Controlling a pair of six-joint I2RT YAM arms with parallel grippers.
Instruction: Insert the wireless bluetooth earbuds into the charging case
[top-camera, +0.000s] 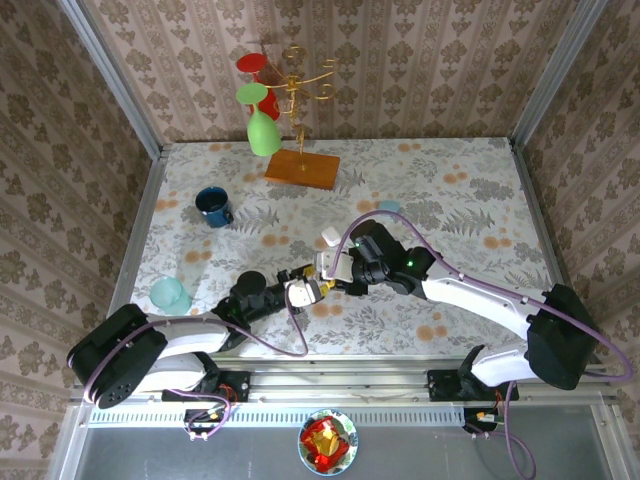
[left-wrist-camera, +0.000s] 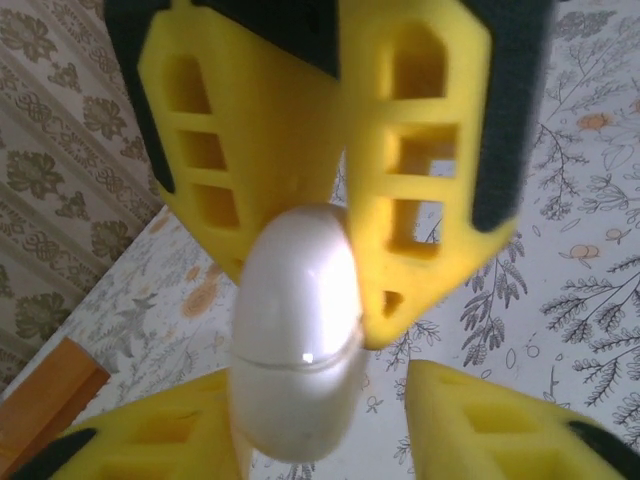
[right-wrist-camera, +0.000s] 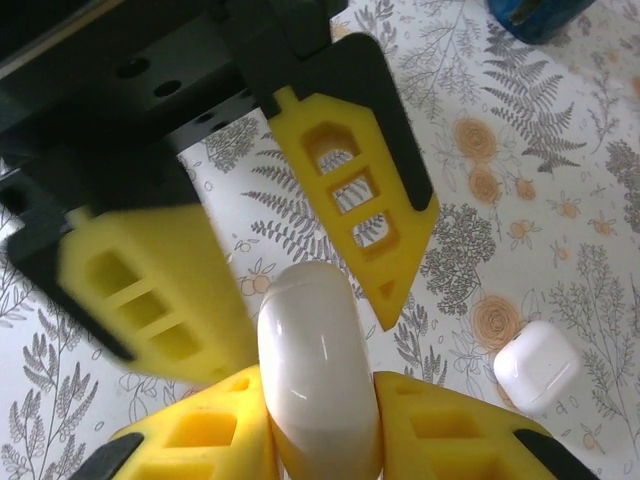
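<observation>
Centre of table, above the floral tablecloth (right-wrist-camera: 560, 150) — both arms meet on one smooth white pebble-shaped plastic charging case (left-wrist-camera: 295, 340), held clear of the cloth.

Right gripper (right-wrist-camera: 320, 395): jaws drawn in on the near end of the case, both yellow fingers touching its sides. I judge this a firm pinch.

Left gripper (left-wrist-camera: 325, 385): jaws part-way open, straddling the opposite end. One finger touches the shell, and the other stands off with a gap showing. It has no grip.

Key relation: the long axis of the case runs straight along the line from one gripper to the other, so each has an end. A seam crosses that axis, and the lid is closed.

The earbuds are too small to pick out. Whether any sit inside cannot be told.

A second white case (right-wrist-camera: 538, 365) lies on the cloth just beyond the right gripper, well apart from the held one.

Judgement: the right arm owns the case — the left should back off along the axis, not sideways, or it may knock the shell askew.
</observation>
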